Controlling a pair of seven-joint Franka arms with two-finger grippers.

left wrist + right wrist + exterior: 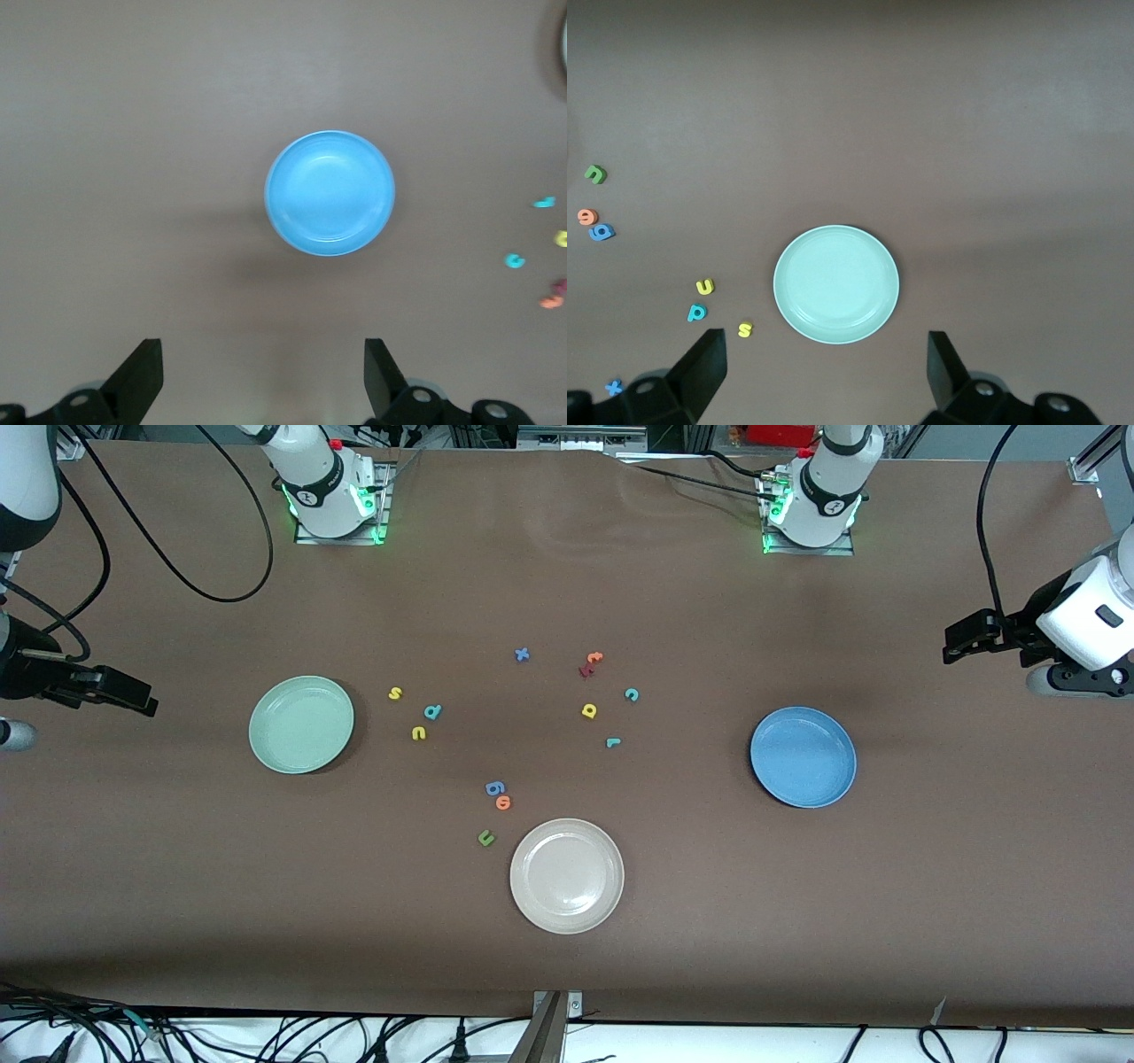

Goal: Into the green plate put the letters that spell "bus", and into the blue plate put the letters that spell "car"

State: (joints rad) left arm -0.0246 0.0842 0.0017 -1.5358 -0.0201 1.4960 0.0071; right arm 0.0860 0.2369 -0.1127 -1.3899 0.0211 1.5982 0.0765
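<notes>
Both arms wait at desk ends: left tool (261, 376) open above blue plate (803, 756); right tool (824, 376) open above green plate (301, 724); letters loose on desk (177, 886) between plates.

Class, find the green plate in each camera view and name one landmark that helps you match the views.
Front view: green plate toward the right arm's end of the table.
Left wrist view: not in it.
Right wrist view: green plate, centre.
Shared landmark: yellow "s" beside it.

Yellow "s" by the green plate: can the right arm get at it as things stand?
Probably yes. The yellow "s" lies flat on bare table beside the green plate, apart from its neighbours, and the right gripper hangs open at that end.
</notes>
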